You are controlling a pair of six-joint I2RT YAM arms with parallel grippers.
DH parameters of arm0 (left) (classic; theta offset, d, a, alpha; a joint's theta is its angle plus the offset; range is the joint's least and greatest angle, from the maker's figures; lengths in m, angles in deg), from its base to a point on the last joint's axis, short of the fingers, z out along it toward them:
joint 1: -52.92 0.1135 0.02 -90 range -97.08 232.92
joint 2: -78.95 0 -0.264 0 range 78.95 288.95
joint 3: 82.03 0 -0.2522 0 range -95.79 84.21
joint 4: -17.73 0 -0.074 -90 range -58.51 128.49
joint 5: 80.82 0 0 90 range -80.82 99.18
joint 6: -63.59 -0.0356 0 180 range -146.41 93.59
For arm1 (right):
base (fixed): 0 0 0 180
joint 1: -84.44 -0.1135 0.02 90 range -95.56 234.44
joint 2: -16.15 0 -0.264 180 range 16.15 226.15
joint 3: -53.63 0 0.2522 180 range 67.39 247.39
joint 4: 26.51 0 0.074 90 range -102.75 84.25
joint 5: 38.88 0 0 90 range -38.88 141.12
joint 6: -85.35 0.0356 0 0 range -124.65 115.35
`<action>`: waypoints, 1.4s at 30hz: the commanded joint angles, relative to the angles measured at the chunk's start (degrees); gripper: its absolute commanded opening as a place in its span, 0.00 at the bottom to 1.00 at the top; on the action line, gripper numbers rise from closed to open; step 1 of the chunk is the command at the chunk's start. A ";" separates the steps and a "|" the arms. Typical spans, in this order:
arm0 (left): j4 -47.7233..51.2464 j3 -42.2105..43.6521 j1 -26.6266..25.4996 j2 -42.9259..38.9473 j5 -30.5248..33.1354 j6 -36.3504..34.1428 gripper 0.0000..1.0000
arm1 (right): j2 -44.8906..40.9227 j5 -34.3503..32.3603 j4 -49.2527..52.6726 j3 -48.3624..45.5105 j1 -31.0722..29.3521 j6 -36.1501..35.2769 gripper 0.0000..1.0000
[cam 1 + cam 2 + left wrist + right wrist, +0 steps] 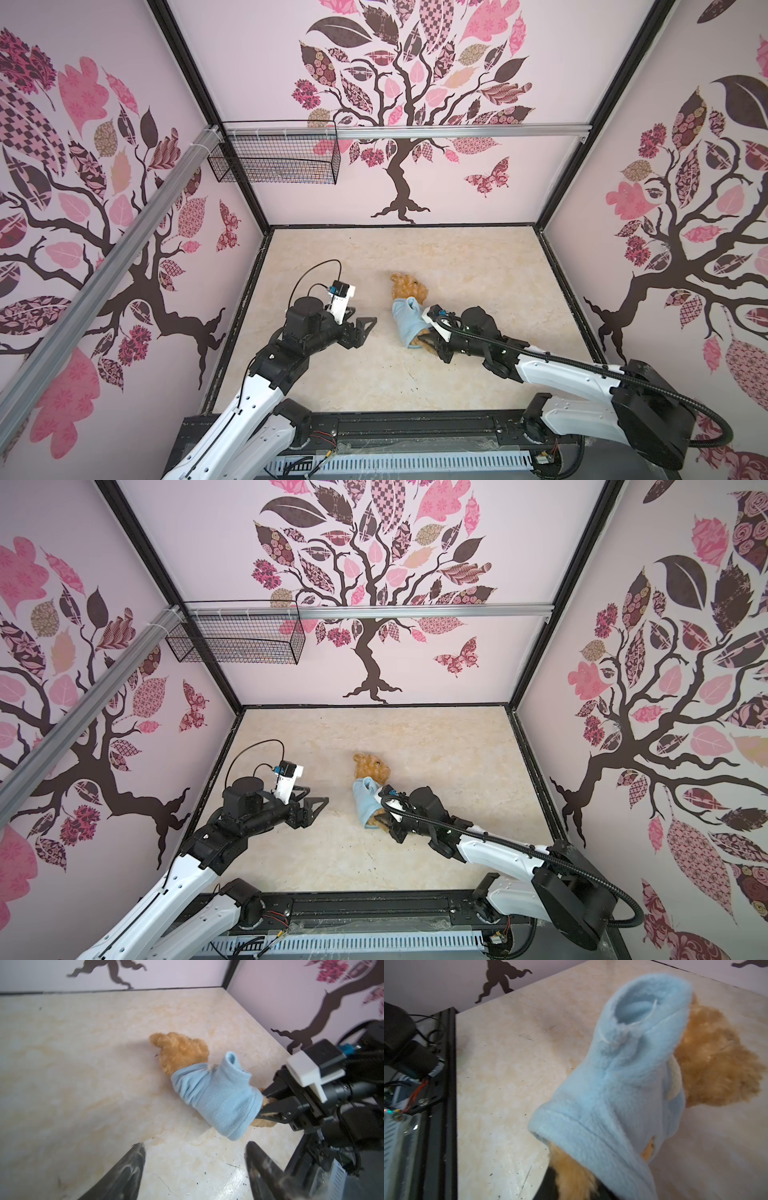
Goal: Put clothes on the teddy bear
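Two grippers flank the small curly-furred golden-brown plush teddy bear (409, 286), which lies near the middle of the pale marbled counter (457, 257) with its head toward 12 o'clock and its legs toward 5 o'clock. Its trunk is already inside the light-blue fleece shirt (409, 322), with the head out through the neck. The step in hand therefore looks like finishing the dressing: seating the garment and getting the arms through. The right gripper (262, 1104), reaching in from 4 o'clock, is clenched on a furry leg that pokes out below the hem, seemingly to anchor the toy. The left gripper (368, 330) hangs at the bear's 9 o'clock, released and holding nothing, near the shirt but apart from it. In the wrist views one short sleeve (633, 1007) stands up hollow, with no paw showing at its mouth. The next move probably calls for the free gripper to pinch fleece only, at the hem or that sleeve, and pull against the anchored leg. Whether the other arm is through cannot be told.
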 commanded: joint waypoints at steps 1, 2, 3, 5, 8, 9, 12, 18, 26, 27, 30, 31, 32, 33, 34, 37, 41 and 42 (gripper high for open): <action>1.34 -4.36 -3.26 -0.48 -5.94 -22.49 0.82 | -1.87 12.81 -5.83 -0.09 -0.05 -1.27 0.02; 1.72 -4.77 -3.44 0.10 -7.04 -25.71 0.83 | -2.06 13.80 -6.68 -0.61 -0.07 -0.98 0.01; 2.87 -5.41 -3.42 0.99 -8.19 -29.23 0.84 | -2.32 14.38 -7.62 -1.17 -0.01 -0.59 0.02; 4.74 -6.53 -3.42 3.58 -9.68 -35.54 0.85 | -3.02 15.23 -9.13 -2.69 -0.05 0.14 0.02; 9.09 -8.98 -3.46 8.95 -13.37 -43.88 0.86 | -4.45 14.90 -13.07 -6.28 -0.03 1.28 0.02; 10.16 -9.77 -3.42 11.15 -14.64 -46.40 0.86 | -4.71 14.48 -14.35 -7.21 -0.07 1.61 0.02; 10.33 -12.48 -3.34 18.11 -19.23 -49.63 0.87 | -4.10 13.98 -17.21 -8.90 -0.08 2.55 0.02; 14.18 -21.36 -3.33 33.42 -28.90 -55.49 0.88 | -2.35 12.82 -18.45 -9.29 -0.07 2.25 0.02; 22.75 -29.98 -3.50 48.16 -34.38 -64.14 0.82 | -2.43 9.45 -16.19 -8.49 -0.07 1.30 0.02; 23.38 -30.60 -3.51 49.64 -34.24 -64.43 0.79 | -2.52 8.63 -15.77 -8.27 -0.08 1.26 0.03; 26.53 -31.99 -3.55 52.90 -33.50 -65.59 0.69 | -2.94 6.26 -13.90 -7.66 -0.11 0.96 0.04; 27.00 -32.01 -3.51 53.30 -33.72 -65.65 0.64 | -3.19 5.02 -13.28 -7.60 -0.12 0.86 0.04; 26.51 -31.65 -3.55 53.46 -34.10 -65.32 0.59 | -3.46 3.96 -12.80 -7.57 -0.04 1.00 0.04; 25.02 -30.93 -3.50 53.34 -34.49 -64.25 0.52 | -3.71 2.65 -12.30 -7.54 -0.13 1.20 0.05; 22.61 -30.00 -3.56 53.02 -34.83 -62.33 0.46 | -4.08 1.28 -11.62 -7.37 -0.08 1.41 0.05; 13.58 -26.04 -3.60 51.04 -35.28 -54.71 0.32 | -5.09 -4.19 -8.08 -6.18 -0.06 3.20 0.11; 2.61 -19.90 -3.60 45.19 -32.12 -42.63 0.17 | -7.72 -13.77 3.69 -2.08 -0.07 6.76 0.37; 0.51 -18.23 -3.61 43.17 -29.77 -39.63 0.15 | -9.15 -15.46 7.00 -1.04 -0.04 7.24 0.44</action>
